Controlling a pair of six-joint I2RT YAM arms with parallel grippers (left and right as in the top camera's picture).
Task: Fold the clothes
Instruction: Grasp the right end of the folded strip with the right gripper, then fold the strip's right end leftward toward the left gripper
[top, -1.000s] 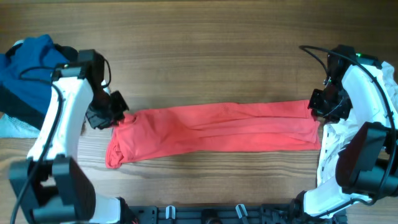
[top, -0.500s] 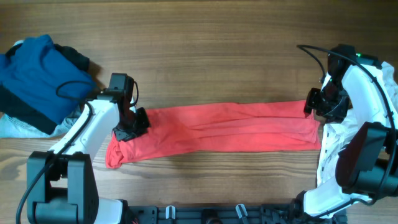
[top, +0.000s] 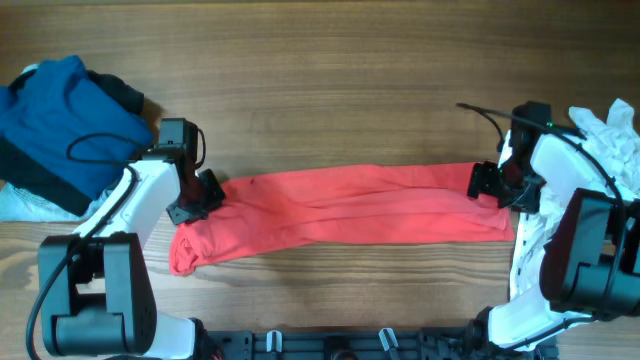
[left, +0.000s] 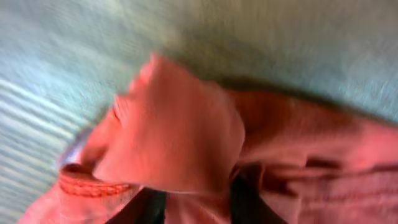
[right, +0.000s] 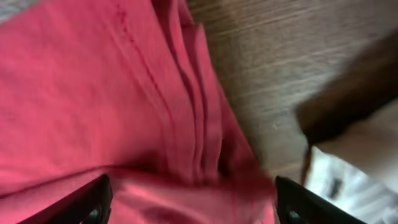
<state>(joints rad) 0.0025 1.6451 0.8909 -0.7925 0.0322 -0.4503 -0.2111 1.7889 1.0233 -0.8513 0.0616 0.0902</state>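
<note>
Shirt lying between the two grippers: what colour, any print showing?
Plain red shirt, no print visible on the side showing. The overhead view shows it best.

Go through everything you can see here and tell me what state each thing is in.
red T-shirt: folded into a long band, lying across the table, left end bunched.
left end effector: at the shirt's left end, cloth between its fingers; grip too blurred to judge.
right end effector: open, fingers spread over the shirt's right end.
blue garment: crumpled pile at the table's left edge.
white cloth: crumpled, at the right edge.
</note>
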